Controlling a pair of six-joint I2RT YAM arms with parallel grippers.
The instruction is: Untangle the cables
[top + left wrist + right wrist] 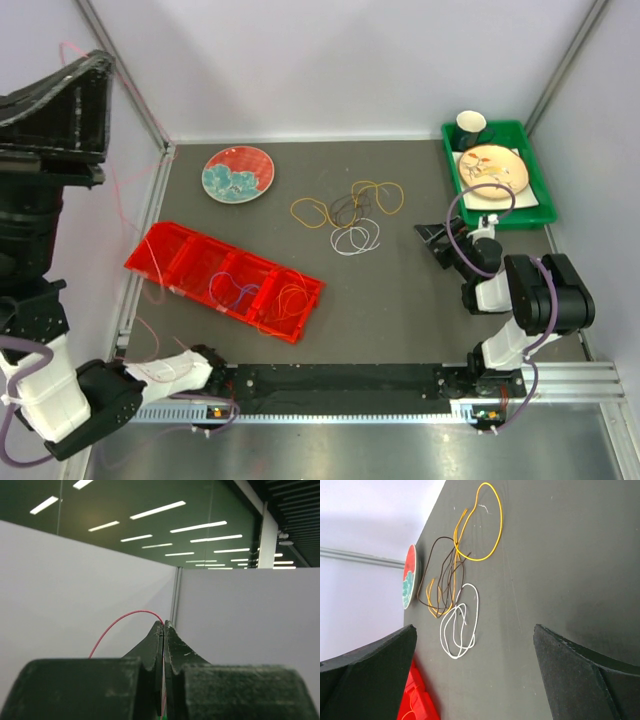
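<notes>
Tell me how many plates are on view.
2. A red-and-teal plate lies on the table at far left; a cream patterned plate sits in the green bin at far right. None seems hidden.

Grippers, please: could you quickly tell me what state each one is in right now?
Left gripper: shut on a red cable.
Right gripper: open, holding nothing.

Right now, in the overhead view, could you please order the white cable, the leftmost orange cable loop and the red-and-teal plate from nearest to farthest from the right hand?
From the open right hand:
1. White cable, directly to its left.
2. Leftmost orange cable loop, farther left and slightly back.
3. Red-and-teal plate, farthest left, toward the back.
</notes>
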